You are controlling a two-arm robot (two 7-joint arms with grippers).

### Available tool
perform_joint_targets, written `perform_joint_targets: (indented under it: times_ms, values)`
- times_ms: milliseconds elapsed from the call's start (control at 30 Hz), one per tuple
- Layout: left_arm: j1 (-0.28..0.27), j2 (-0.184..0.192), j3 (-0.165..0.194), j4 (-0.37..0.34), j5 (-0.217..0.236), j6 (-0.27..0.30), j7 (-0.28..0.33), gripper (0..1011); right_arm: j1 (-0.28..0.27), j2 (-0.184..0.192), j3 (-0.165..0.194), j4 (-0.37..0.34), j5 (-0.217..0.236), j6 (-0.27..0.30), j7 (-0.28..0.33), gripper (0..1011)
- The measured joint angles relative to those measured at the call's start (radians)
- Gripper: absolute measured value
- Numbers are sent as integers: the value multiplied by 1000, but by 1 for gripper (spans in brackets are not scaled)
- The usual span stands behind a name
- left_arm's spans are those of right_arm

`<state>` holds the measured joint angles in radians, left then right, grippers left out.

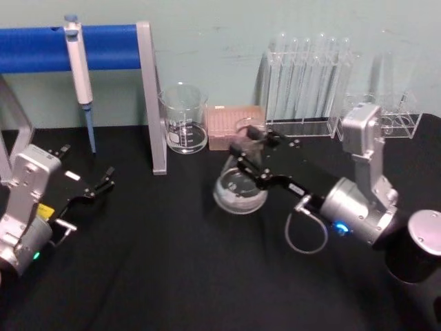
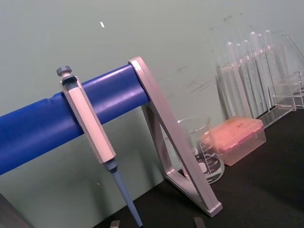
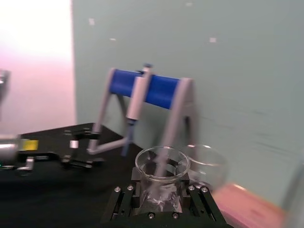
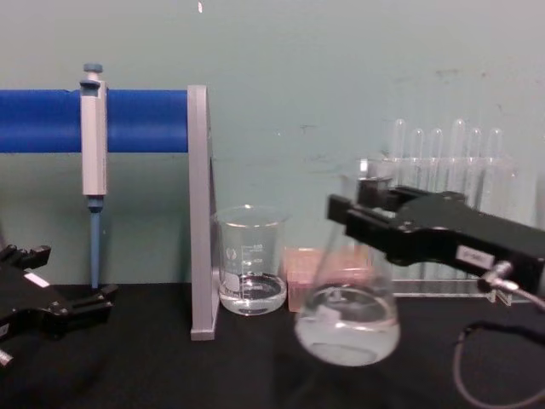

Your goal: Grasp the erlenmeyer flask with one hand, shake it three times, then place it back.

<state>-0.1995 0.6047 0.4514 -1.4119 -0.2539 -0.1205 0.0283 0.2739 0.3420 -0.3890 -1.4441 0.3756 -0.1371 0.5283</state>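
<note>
Head view: the right gripper [image 1: 249, 143], at frame centre, pinches the neck of the erlenmeyer flask [image 1: 240, 187]. The left gripper [image 1: 96, 185], lower left, is spread.
Left wrist view: the pipette [image 2: 90, 126] is left of centre.
Right wrist view: the flask rim is at bottom centre, between the jaws.
Chest view: the flask is lower centre-right, right of the beaker [image 4: 251, 260].

Probably a lab: pipette [image 1: 79, 62] on a blue stand [image 1: 34, 48], glass beaker [image 1: 184, 118], racked test tubes [image 1: 306, 76].

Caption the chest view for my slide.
Right gripper clamps the erlenmeyer flask at its neck near the beaker; left gripper idles open.
</note>
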Motion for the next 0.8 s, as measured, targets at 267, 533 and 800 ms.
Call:
perform_joint_targets:
  times_ms: [267, 533, 800]
  values:
    - [0, 0, 0, 0, 0, 0, 0, 1001, 44, -18, -78, 28, 34, 1, 91, 456]
    - [0, 0, 0, 0, 0, 0, 0, 1001, 76, -26, -127, 49, 61, 1, 145, 457]
    - [0, 0, 0, 0, 0, 0, 0, 1001, 96, -23, -148, 67, 81, 0, 155, 456]
